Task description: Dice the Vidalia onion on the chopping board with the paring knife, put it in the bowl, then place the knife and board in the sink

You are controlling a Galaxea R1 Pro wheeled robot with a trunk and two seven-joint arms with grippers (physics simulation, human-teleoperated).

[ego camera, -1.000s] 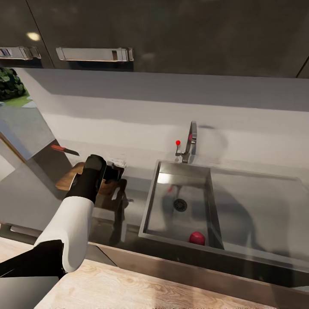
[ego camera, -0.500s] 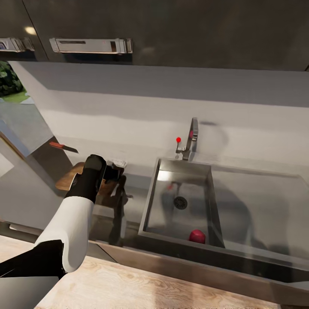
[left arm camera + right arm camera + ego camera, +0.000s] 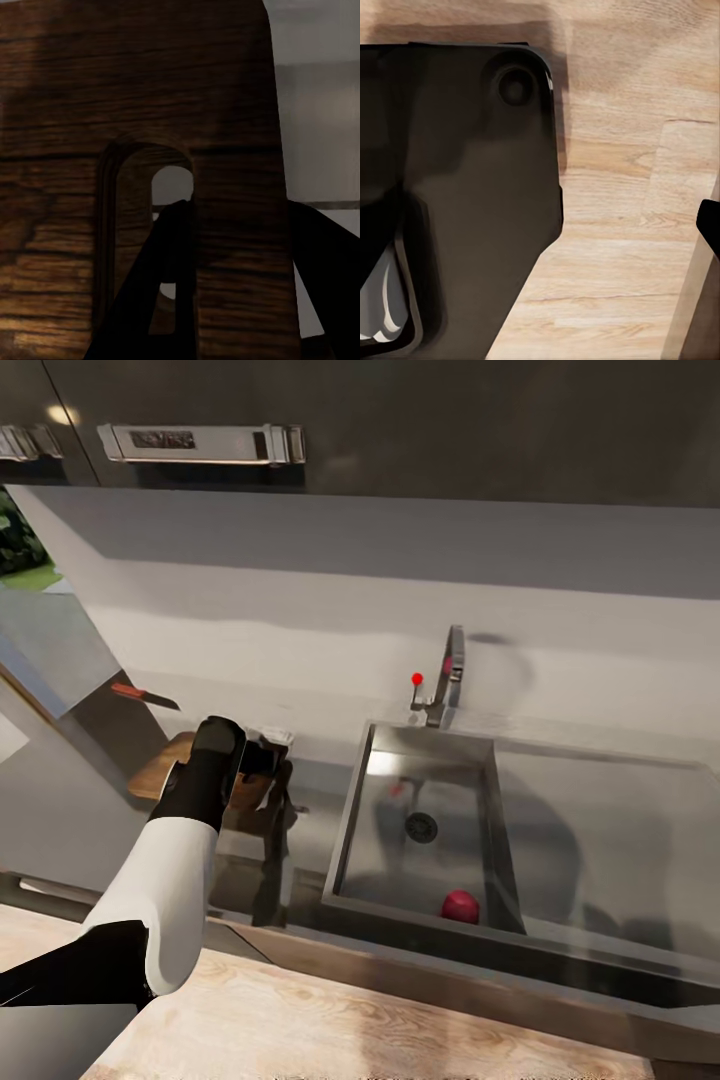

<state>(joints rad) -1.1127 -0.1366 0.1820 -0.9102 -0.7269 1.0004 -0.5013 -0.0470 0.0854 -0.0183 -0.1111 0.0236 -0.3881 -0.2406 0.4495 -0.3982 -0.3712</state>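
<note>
Task barely begun: Vidalia onion [image 3: 460,906] whole, in sink [image 3: 350,830] at near wall, right of drain.

Left gripper [image 3: 268,758] holding chopping board [image 3: 160,770], lifted off desk [image 3: 600,830], left of sink; wrist view puts 1 finger [image 3: 154,300] through board's slot.

Paring knife [image 3: 145,696] beyond board, long axis left-right, blade pointing right toward sink.

Dicing, bowl transfer, sink drop-off all remain.

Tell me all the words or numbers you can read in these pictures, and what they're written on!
There are none to read.
The metal bar handle on the dark upper cabinet has a small dark patch, too blurred to tell if it is writing.
The chopping board, the sink, the tap with its red knob, the Vidalia onion and the paring knife carry no lettering.
</note>
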